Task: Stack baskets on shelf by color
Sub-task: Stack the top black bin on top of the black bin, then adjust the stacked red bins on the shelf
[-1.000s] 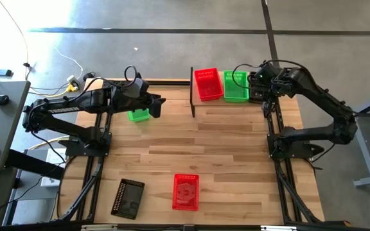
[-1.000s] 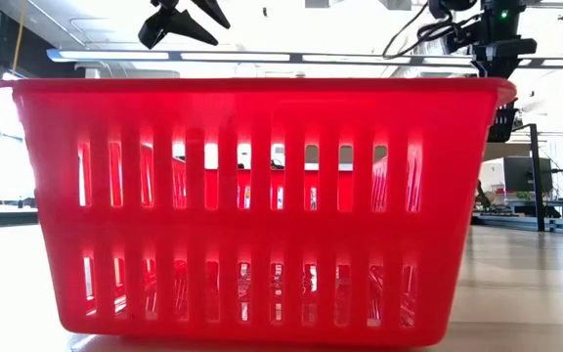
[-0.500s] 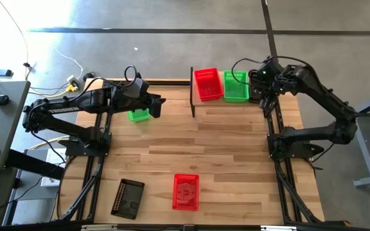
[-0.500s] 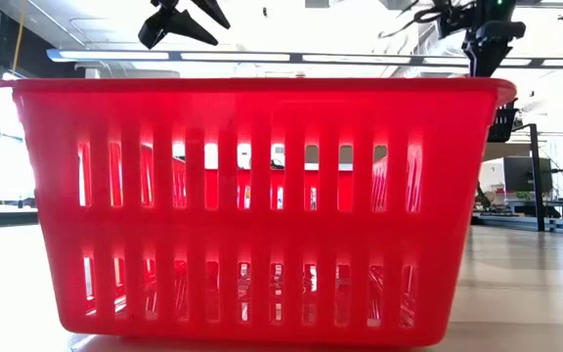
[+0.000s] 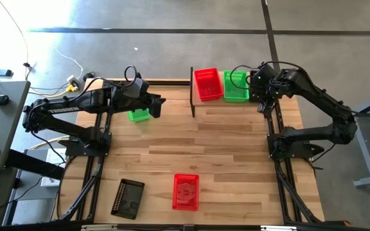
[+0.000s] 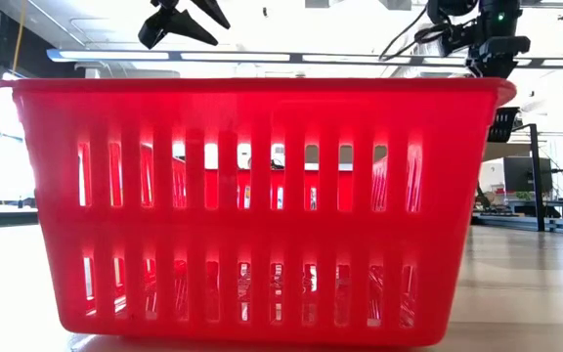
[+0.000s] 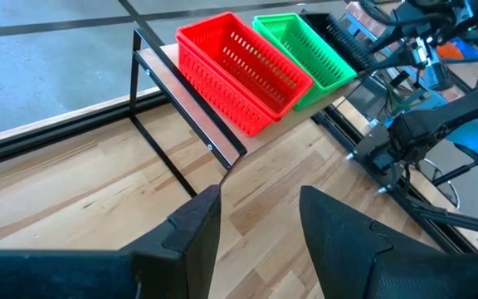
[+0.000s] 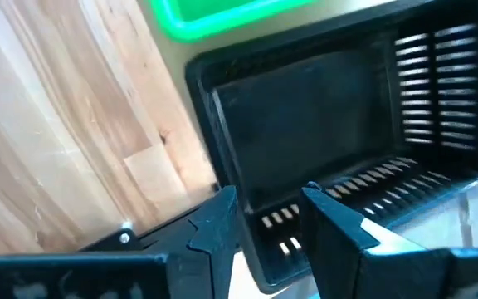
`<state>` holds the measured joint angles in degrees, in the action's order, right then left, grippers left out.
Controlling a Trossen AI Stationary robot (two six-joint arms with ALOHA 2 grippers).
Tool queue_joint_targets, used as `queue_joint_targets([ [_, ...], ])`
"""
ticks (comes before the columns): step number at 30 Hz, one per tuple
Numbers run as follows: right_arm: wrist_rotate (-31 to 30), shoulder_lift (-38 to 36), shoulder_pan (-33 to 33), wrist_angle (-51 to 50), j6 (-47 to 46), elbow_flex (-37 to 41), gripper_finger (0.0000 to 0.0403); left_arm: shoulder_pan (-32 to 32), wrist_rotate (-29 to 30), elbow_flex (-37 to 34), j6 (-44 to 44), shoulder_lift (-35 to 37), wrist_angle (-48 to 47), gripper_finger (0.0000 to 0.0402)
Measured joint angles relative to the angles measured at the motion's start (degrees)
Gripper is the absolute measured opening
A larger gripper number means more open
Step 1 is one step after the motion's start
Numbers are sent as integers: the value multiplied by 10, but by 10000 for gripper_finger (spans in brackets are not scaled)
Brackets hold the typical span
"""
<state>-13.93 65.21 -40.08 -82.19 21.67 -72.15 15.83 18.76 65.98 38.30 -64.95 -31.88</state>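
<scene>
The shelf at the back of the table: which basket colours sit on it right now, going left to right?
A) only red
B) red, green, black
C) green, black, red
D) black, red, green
B: on the shelf stand a red basket, a green basket, and a black basket under the right gripper.

No text, label, brand, number or sign can be read anywhere.

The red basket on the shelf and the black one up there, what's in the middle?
A green basket sits between the red basket and black basket, seen in the left wrist view.
</scene>
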Motion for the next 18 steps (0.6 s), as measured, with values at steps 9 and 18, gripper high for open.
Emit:
queue_joint_targets([
  [9,27,0,0,-4,-19,-59,118,0,-1,0,0,0,0,154],
  [18,167,0,19,47,-67,-70,118,0,-1,0,-11,0,-5,154],
])
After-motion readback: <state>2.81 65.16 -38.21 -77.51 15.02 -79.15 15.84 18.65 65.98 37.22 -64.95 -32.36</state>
